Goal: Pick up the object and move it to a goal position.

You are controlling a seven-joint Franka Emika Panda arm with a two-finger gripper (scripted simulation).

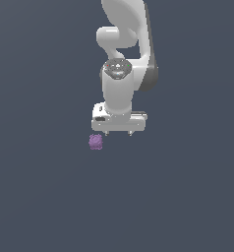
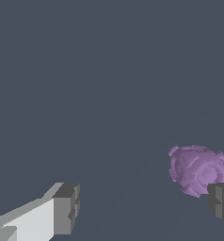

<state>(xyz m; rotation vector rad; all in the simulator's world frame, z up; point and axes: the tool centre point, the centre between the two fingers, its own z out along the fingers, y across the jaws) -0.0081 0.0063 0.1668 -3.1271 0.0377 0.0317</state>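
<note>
Starting from the exterior view's left, it's just flat dark grey-blue floor [image 1: 40, 197] for a good stretch, no markings on it. Then we hit the object [image 1: 96, 141], a small bumpy purple lump sitting on the floor, way narrower than the white hand above it. It's just below and slightly toward the exterior view's left of the gripper [image 1: 118, 133], not lined up between the two little fingertip nubs we can see poking down from the hand. Above that the white arm [image 1: 120, 88] rises to the top edge of the picture, with a dark round joint cap facing us.

In the wrist view we get a closer look: one finger [image 2: 64, 209] is white with a grey pad, and the other grey pad [image 2: 222, 202] is clear across the picture, so the fingers are spread wide with nothing pinched. The purple lump [image 2: 197, 168] shows up right next to that second pad, which overlaps its edge in the picture, though we can't tell if they're really touching or the pad is just higher up. It's definitely off to that side and not centred in the gap.
</note>
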